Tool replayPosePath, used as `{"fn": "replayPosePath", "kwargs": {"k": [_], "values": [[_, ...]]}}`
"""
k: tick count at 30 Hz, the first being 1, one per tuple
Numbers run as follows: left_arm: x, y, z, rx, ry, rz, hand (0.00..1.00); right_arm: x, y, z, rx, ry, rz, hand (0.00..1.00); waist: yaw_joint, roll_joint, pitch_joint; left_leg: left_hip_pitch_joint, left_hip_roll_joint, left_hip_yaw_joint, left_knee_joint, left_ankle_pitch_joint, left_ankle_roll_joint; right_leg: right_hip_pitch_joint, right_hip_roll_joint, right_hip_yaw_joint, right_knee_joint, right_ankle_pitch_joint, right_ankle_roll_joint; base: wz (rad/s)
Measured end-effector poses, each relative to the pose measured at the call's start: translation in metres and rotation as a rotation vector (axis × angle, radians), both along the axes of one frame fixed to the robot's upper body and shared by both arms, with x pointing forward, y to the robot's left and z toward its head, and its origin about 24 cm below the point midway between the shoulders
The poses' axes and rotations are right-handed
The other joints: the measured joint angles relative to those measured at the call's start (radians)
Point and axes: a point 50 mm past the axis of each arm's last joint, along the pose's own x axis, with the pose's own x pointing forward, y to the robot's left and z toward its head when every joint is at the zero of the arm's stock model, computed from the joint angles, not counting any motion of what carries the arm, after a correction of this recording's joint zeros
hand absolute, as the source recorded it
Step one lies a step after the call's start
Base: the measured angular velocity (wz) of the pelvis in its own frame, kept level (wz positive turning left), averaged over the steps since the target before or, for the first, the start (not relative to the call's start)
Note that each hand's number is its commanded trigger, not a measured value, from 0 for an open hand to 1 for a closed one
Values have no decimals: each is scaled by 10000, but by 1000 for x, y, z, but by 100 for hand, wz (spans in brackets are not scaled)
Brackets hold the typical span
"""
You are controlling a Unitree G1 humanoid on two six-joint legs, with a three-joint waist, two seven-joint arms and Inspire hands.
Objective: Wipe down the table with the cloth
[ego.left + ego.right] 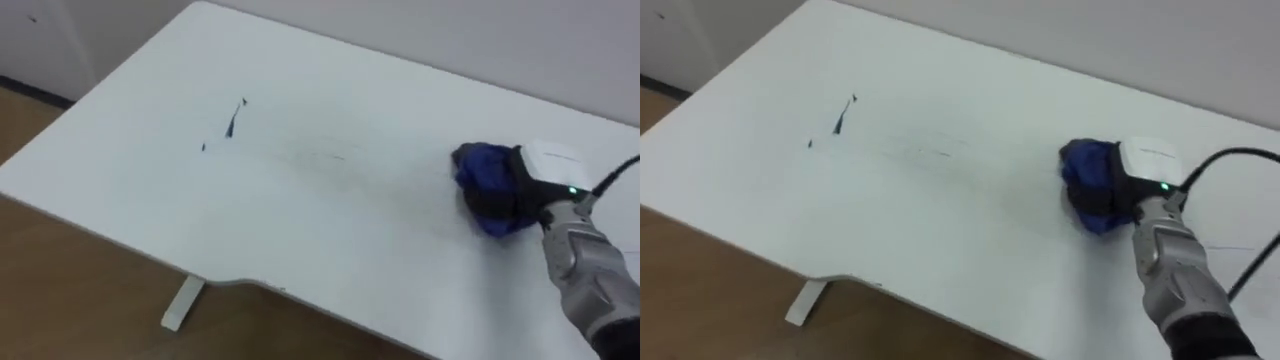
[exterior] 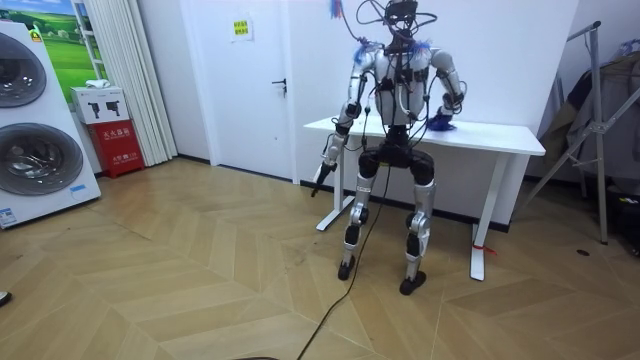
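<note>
A white table spreads before me. Dark ink marks lie on its left part, with faint smears to their right. Bunched on the table's right part is a blue cloth, well to the right of the marks. My right hand grips it and is wiping the table with it, dark fingers curled over the cloth. In the room view I stand upright at the table's near edge, facing it, my right hand on the tabletop. My left hand hangs at my side below the table's edge.
The table's white foot stands on the wooden floor below the near edge. A wall runs close behind the table. Two washing machines and a red box stand at the room view's left, a metal rack at its right.
</note>
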Motion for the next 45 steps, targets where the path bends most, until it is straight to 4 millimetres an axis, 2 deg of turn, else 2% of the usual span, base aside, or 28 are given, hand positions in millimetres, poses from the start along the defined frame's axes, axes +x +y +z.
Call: {"fn": "replayPosePath", "kwargs": {"k": [1, 4, 7, 9, 12, 15, 16, 17, 18, 20, 21, 22, 23, 24, 26, 27, 29, 30, 32, 33, 35, 39, 42, 45], "values": [[10, -2, 0, -51, -243, -131, 0, 7, 10, 6, 7, -29, 380, 100, 183, 8, -8, -91, 2, -18, 27, 0, 0, -22, 13, -76, -93, 55, 4, 16], [19, -1, 1, -84, -513, -250, 0, 22, 33, 19, 79, -169, 1176, 100, 726, 63, -18, -275, -10, -100, 39, -1, 3, -136, 11, -122, -164, 117, 15, 10], [14, 4, 3, -20, -378, -230, 0, 30, 35, 22, 243, -67, 1320, 100, 1108, 64, -26, -399, -27, -274, 38, 6, 14, -146, 9, -262, -287, 144, 40, 23], [10, 6, 3, -25, -208, -168, 0, 30, 30, 18, 468, 173, 1065, 100, 1164, 59, -28, -449, -27, -394, 46, 7, 14, -96, 6, -379, -317, 144, 41, 21], [2, 6, 3, -138, 1, -60, 0, 27, 15, 10, 845, 337, 489, 100, 823, 92, -20, -545, -58, -639, 127, 12, 22, 107, 8, -674, -519, 159, 68, 27], [0, 9, 4, -122, 26, -55, 0, 11, -12, -6, 1546, 357, -680, 100, 251, 119, -35, -528, -113, -759, 207, 18, 32, 322, -3, -747, -638, 184, 111, 17], [-2, 10, 5, -92, -22, 133, 0, -1, -26, -16, 1835, 287, -1342, 100, 17, 163, -56, -517, -147, -758, 207, 21, 37, 331, -23, -733, -653, 196, 131, 4], [-6, 13, 6, -27, -47, 306, 0, -17, -42, -26, 2171, 132, -2074, 100, -329, 149, -163, -516, -190, -752, 205, 28, 49, 355, -60, -736, -668, 214, 162, 0], [-10, 15, 7, 25, -45, 420, 0, -26, -50, -31, 2314, 68, -2456, 100, -498, 148, -211, -492, -202, -730, 198, 27, 55, 385, -69, -732, -697, 227, 184, 0], [-20, 25, 11, 388, -34, 834, 0, -67, -84, -49, 2728, -122, -4240, 100, -1128, 177, -316, -262, -217, -546, 161, 15, 77, 620, -71, -653, -812, 254, 224, -9], [-20, 27, 12, 465, -33, 856, 0, -78, -94, -52, 2708, -145, -4648, 100, -1182, 190, -333, -184, -217, -506, 143, 13, 82, 659, -71, -606, -811, 254, 225, -22], [-21, 31, 14, 562, -117, 1011, 0, -99, -114, -55, 2492, -78, -5396, 100, -1331, 182, -411, -71, -210, -299, 142, 12, 84, 678, -68, -438, -800, 253, 226, -20], [-21, 34, 16, 649, -207, 1180, 0, -117, -134, -55, 2231, 38, -6150, 100, -1594, 207, -431, -21, -210, -216, 140, 9, 90, 726, -62, -339, -810, 249, 231, -15], [-20, 35, 16, 686, -234, 1173, 0, -126, -144, -55, 2150, 70, -6589, 100, -1705, 209, -431, 6, -211, -171, 137, 5, 114, 740, -53, -261, -815, 241, 238, -8], [-18, 36, 17, 847, -396, 1177, 0, -162, -174, -55, 2002, 80, -8201, 100, -1932, 230, -420, 127, -202, -2, 129, -25, 199, 743, -23, -1, -797, 242, 236, -16], [-18, 36, 17, 889, -425, 1181, 0, -168, -179, -55, 2011, 60, -8504, 100, -1969, 218, -414, 155, -198, 29, 113, -37, 217, 735, -20, 52, -784, 241, 236, -19], [-20, 39, 19, 1087, -528, 1354, 0, -199, -192, -58, 2025, 44, -9731, 100, -2288, 134, -394, 220, -178, 197, -11, -57, 244, 665, -8, 233, -778, 248, 226, -21], [-21, 39, 19, 1140, -539, 1416, 0, -203, -195, -57, 2014, 14, -9893, 100, -2304, 76, -372, 236, -174, 255, -56, -60, 248, 650, -6, 280, -778, 253, 228, -20], [-25, 41, 21, 1375, -554, 1558, 0, -227, -205, -55, 1850, 130, -10646, 100, -2427, 9, -374, 260, -177, 326, -89, -66, 257, 646, 19, 356, -792, 316, 217, -11], [-27, 42, 21, 1444, -526, 1589, 0, -232, -207, -56, 1853, 151, -10855, 100, -2479, -43, -359, 260, -177, 327, -98, -66, 257, 641, 21, 359, -793, 319, 215, 0], [-34, 42, 22, 1544, -378, 1641, 0, -246, -209, -57, 1881, 201, -11372, 100, -2600, -70, -393, 307, -172, 344, -105, -65, 258, 655, 46, 384, -815, 326, 211, 0], [-37, 42, 22, 1599, -337, 1650, 0, -250, -210, -56, 1711, 290, -11404, 100, -2591, -104, -379, 316, -172, 341, -158, -65, 258, 659, 56, 382, -873, 332, 221, 0], [-38, 42, 23, 1601, -445, 1573, 0, -243, -210, -53, 1140, 462, -10980, 100, -2521, -84, -365, 338, -172, 343, -176, -66, 259, 694, 65, 383, -930, 359, 237, -1], [-36, 39, 22, 1482, -479, 1419, 0, -212, -199, -47, 632, 588, -9558, 100, -2370, 3, -274, 340, -152, 389, -211, -66, 259, 622, 87, 488, -833, 383, 206, -15]]}}
